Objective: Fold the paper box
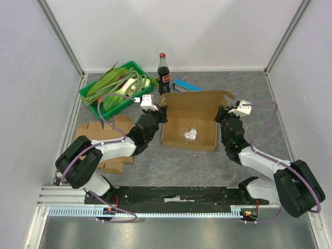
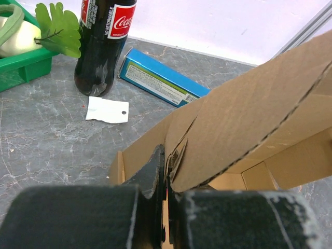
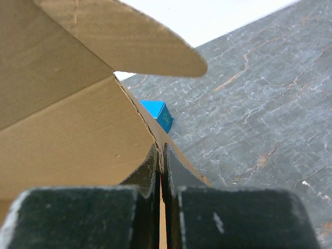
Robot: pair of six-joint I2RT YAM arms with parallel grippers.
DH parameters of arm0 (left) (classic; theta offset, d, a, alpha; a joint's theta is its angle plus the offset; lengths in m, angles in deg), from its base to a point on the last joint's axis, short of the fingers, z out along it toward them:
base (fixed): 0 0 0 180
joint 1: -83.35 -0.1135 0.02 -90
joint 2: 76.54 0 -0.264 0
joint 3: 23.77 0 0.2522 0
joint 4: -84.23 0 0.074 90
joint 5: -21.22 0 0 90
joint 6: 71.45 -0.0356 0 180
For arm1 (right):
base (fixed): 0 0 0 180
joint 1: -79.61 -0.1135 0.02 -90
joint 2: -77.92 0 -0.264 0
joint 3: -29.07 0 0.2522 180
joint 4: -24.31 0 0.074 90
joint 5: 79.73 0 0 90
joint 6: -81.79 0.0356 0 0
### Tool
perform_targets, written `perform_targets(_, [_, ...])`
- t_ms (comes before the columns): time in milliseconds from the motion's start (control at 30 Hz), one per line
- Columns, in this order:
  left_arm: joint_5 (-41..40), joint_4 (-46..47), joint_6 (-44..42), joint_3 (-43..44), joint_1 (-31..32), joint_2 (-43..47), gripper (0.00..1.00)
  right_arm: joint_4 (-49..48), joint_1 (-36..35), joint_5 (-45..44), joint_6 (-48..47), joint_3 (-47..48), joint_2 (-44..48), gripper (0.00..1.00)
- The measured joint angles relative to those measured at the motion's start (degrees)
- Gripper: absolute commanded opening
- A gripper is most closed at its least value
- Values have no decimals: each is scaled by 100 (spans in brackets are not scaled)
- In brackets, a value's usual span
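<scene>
Box [image 1: 179, 122] sits half-formed on the table [image 1: 207, 166] — walls up, lid open; left jaws and right jaws each clamp a wall.

Paper box [image 2: 244, 114] fully in frame from above

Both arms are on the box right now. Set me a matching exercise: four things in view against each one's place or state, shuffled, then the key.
Things:
1. cola bottle
2. green tray
3. flat cardboard pieces
4. left gripper

Place or state:
A. shut on the left wall of the paper box
B. holds leafy vegetables, far left
C. standing upright behind the box
D. lying flat, left of the box

Pairs: 1-C, 2-B, 3-D, 4-A
</scene>
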State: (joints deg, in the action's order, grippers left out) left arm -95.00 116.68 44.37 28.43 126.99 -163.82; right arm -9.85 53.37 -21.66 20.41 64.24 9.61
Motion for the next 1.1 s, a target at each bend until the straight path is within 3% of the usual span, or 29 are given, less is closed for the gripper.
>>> perform_targets(100, [-20, -48, 37, -24, 7, 61, 2, 984, -164, -444, 481, 549, -39, 0])
perform_targets(200, [-31, -44, 68, -42, 4, 72, 2, 1375, -341, -807, 691, 741, -68, 0])
perform_targets(400, [-26, 66, 87, -157, 13, 94, 2, 393, -481, -973, 682, 142, -133, 0])
perform_targets(633, [-28, 190, 85, -415, 48, 129, 2, 140, -553, -767, 979, -452, -92, 13])
perform_targets(733, [-26, 197, 87, -468, 50, 133, 2, 437, -557, -658, 1049, -487, 90, 24])
perform_targets(800, [-28, 212, 87, -501, 48, 142, 2, 785, -557, -566, 1060, -490, 267, 38])
perform_targets(833, [-35, 225, 87, -522, 48, 153, 2, 1045, -557, -501, 1056, -487, 374, 44])
perform_targets(867, [-50, 234, 87, -540, 48, 162, 2, 1381, -553, -428, 1060, -481, 494, 56])
perform_targets(967, [-74, 240, 87, -588, 48, 195, 2, 2730, -553, -184, 1075, -295, 914, 70])
perform_targets(1100, [-122, 234, 87, -664, 46, 256, 2, 4426, -553, 210, 1091, 190, 1615, 76])
